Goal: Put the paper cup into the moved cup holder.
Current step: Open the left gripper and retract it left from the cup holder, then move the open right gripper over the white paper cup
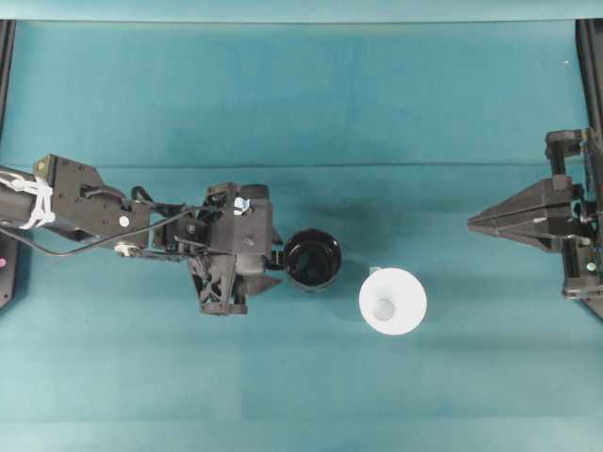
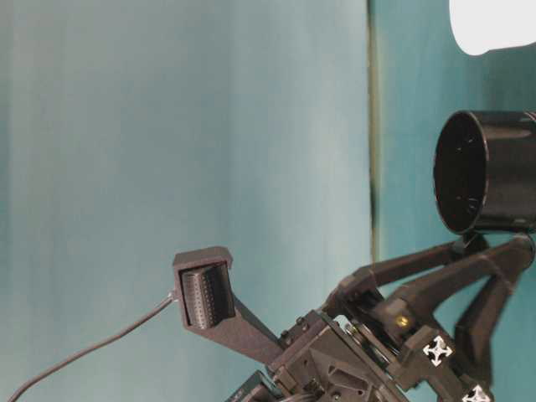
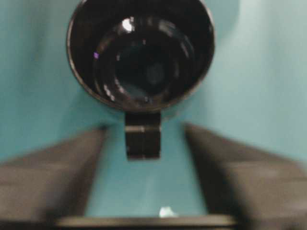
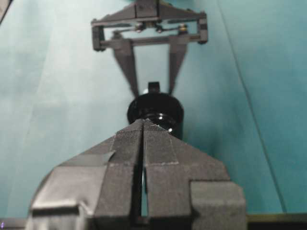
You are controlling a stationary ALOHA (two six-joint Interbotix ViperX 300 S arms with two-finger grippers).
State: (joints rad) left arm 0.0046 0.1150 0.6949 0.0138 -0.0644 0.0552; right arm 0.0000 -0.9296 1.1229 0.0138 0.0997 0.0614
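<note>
- Overhead: left gripper [image 1: 275,266] sits just beside the cup holder [image 1: 312,259], jaws spread either side of the holder's handle tab [image 1: 276,255], so it reads as released, not gripping. Paper cup [image 1: 393,300] stands upright just past the holder, on the far side from the left jaws, near it but apart. Right gripper [image 1: 474,224] is well apart from both, jaws pinched together, nothing in them.
- Table-level: holder [image 2: 486,172] in view with open mouth showing, left gripper's fingers [image 2: 419,266] reaching up to its underside edge; contact w/ the tab can't be told here. White cup [image 2: 490,23] only partly in frame, beyond the holder.
- Left wrist: holder [image 3: 140,52] straight ahead of the jaws, tab [image 3: 142,135] centred in the gap btwn the two fingers [image 3: 57,167], clear table showing each side of it, so no touch. Jaws wide, empty.
- Right wrist: right gripper [image 4: 143,122] clenched shut, tips meeting, empty. Holder [image 4: 155,111] lies ahead of the tips, left gripper [image 4: 151,88] beyond it, open around the tab.
- Step, as I judge it: holder looks placed and let go; cup not yet picked.
- Next move prob needs: a gripper to open, take the cup by its rim or wall, lift, centre over the holder's mouth, lower in. Left jaws should back off the tab first to avoid nudging the holder.
</note>
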